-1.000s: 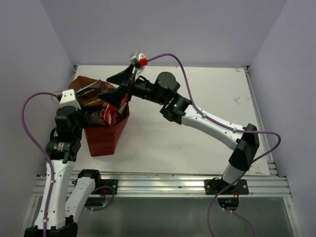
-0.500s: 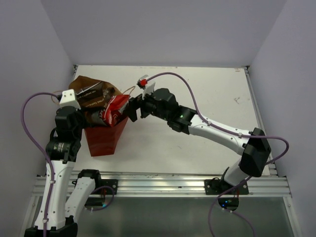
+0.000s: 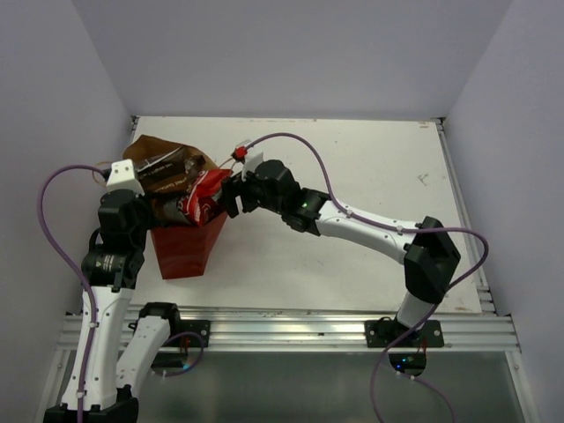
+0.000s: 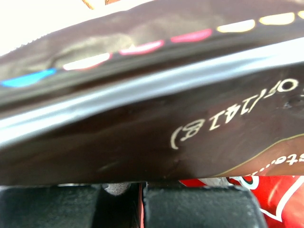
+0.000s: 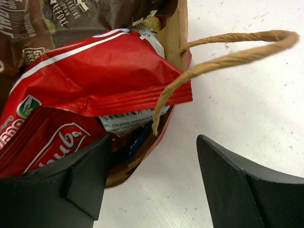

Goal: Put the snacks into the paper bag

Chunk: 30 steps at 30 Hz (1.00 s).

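The red paper bag (image 3: 185,247) stands at the left of the table, stuffed with snacks. The dark brown Kettle bag (image 3: 163,169) sticks out of its top and fills the left wrist view (image 4: 156,109). The red-white cassava bag (image 5: 99,71), the red bag with an oval logo (image 5: 47,140) and a sliver of the blue bag (image 5: 134,141) lie in the opening. My left gripper (image 4: 137,190) is shut on the bag's red rim at its left side (image 3: 148,210). My right gripper (image 5: 152,175) is open at the bag's right rim (image 3: 229,197), straddling the rim below the string handle (image 5: 223,47).
White table (image 3: 352,176) stretches to the right of the bag and is enclosed by pale walls. A second string handle (image 3: 104,167) sticks out at the bag's far left. The aluminium rail (image 3: 291,330) runs along the near edge.
My right gripper came down from above the bag's opening to the bag's right rim and then edged slightly left. The left arm and the bag have stayed put.
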{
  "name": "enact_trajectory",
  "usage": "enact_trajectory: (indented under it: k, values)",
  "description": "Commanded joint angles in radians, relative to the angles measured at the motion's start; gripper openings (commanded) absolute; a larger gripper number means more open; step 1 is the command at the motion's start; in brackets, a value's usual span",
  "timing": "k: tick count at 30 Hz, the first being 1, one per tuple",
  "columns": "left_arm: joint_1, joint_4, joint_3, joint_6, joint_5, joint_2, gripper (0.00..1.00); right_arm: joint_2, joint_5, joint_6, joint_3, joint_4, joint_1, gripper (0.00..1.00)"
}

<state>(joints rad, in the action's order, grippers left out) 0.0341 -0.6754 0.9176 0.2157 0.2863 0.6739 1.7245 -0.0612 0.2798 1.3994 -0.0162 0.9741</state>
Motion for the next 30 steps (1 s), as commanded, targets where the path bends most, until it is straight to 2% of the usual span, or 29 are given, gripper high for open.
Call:
enact_trajectory:
  k: [1,3,6,8,9,14,22,30]
  values:
    - [0.004,0.079,0.001,-0.021,-0.024,-0.016,0.00,0.038,0.006,-0.014,0.075,-0.036,-0.006,0.75]
    - [0.004,0.079,0.001,-0.022,-0.026,-0.013,0.00,0.073,0.018,-0.016,0.095,-0.033,-0.011,0.72]
    - [0.004,0.088,-0.002,-0.024,-0.035,-0.008,0.00,0.106,0.029,-0.019,0.128,-0.033,-0.014,0.59]
    - [0.004,0.092,-0.008,-0.027,-0.055,0.001,0.00,0.119,0.031,-0.030,0.151,-0.028,-0.014,0.34]
    - [0.004,0.105,-0.014,-0.030,-0.070,0.004,0.00,0.124,0.028,-0.031,0.157,-0.024,-0.015,0.15]
    - [0.004,0.145,-0.020,-0.047,-0.206,0.033,0.00,0.087,0.002,-0.059,0.162,-0.007,-0.015,0.00]
    - [0.013,0.313,0.038,-0.068,-0.597,0.102,0.00,-0.155,-0.106,-0.128,0.093,0.053,-0.015,0.00]
    - [0.118,0.425,0.136,-0.067,-0.696,0.176,0.00,-0.335,-0.219,-0.185,0.073,0.185,-0.014,0.00]
